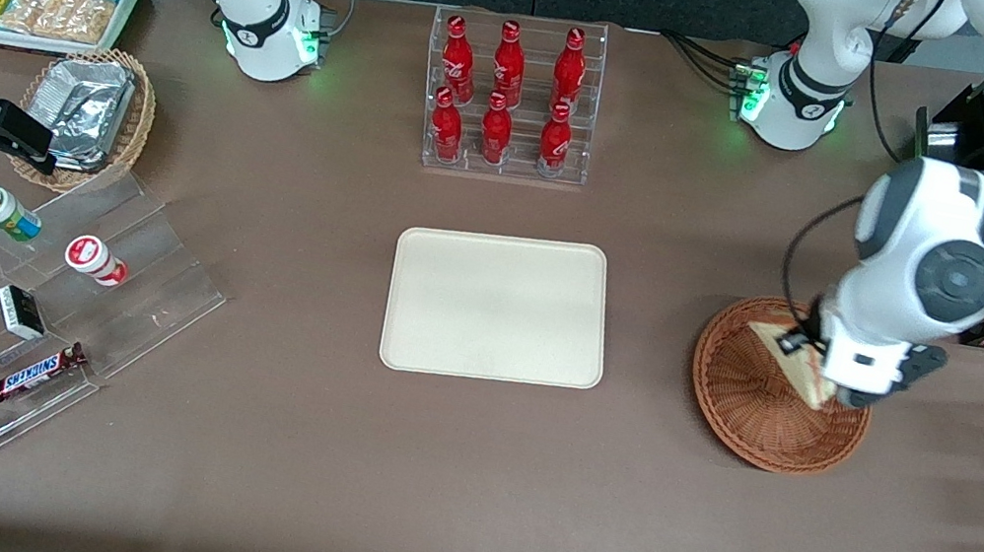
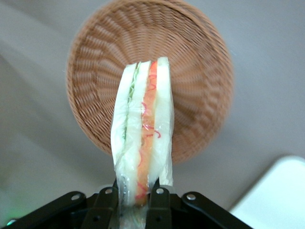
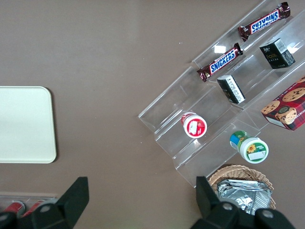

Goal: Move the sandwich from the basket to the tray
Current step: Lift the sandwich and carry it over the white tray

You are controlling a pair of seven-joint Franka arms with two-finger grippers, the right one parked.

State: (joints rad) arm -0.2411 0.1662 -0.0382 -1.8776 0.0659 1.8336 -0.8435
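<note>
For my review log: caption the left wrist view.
Tool shut on sandwich, lifted above the wicker basket.

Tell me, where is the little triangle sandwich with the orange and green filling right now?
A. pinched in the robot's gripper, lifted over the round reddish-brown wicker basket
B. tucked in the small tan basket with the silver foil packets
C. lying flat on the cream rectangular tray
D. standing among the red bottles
A: the gripper is shut on the sandwich, which hangs above the basket, while the tray is bare.
</note>
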